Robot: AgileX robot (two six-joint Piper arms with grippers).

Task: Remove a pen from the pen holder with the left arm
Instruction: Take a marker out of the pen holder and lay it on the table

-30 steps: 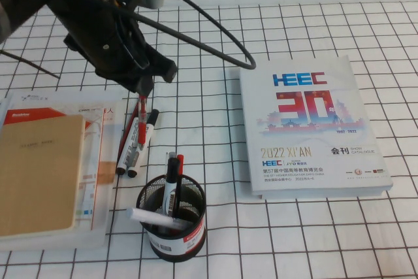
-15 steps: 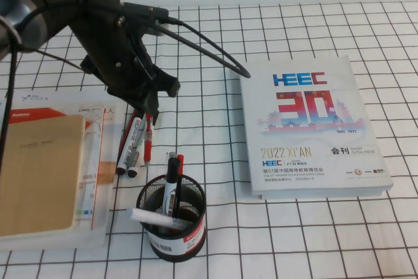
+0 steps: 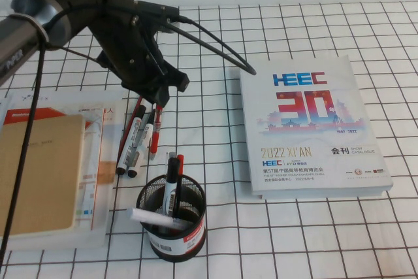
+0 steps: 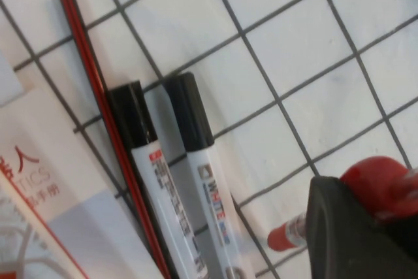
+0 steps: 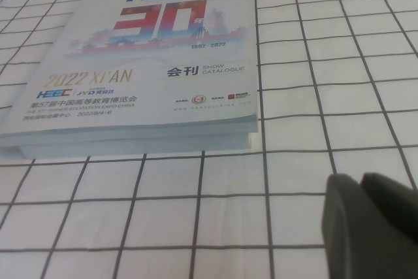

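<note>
Holding a red marker (image 3: 154,138) in a narrow clamp, the left hand (image 3: 158,101) hangs low over the table (image 3: 215,161), beyond the mesh pen holder (image 3: 171,230) and well clear of it. The marker is out of the holder. It hangs tilted from the hand, its lower end close to the table surface; contact cannot be confirmed.

Hazards from this position:

- Crowding. Two whiteboard markers (image 4: 212,207) and a thin red pen (image 4: 98,96) lie just beside the hanging marker. A descent drifting toward them would probably land it across a barrel, not flat on the table.
- Rolling. The marker is round and tilted. Released before it rests, it would likely tip over and roll, possibly toward the pen holder or the catalogue (image 3: 307,129).
- Pivoting. The grip appears to sit near the upper end. Pressing the lower end into the table could swing the marker in the clamp or lever it out.
- Hand contact. The left hand sits nearly above the lying markers, so a deep descent could scatter them.
- Cable. A black cable (image 3: 215,44) loops off the arm above the table and could catch on a wide retreat.

The right hand (image 5: 372,227) is parked over the table near the catalogue's corner; its state cannot be told.
</note>
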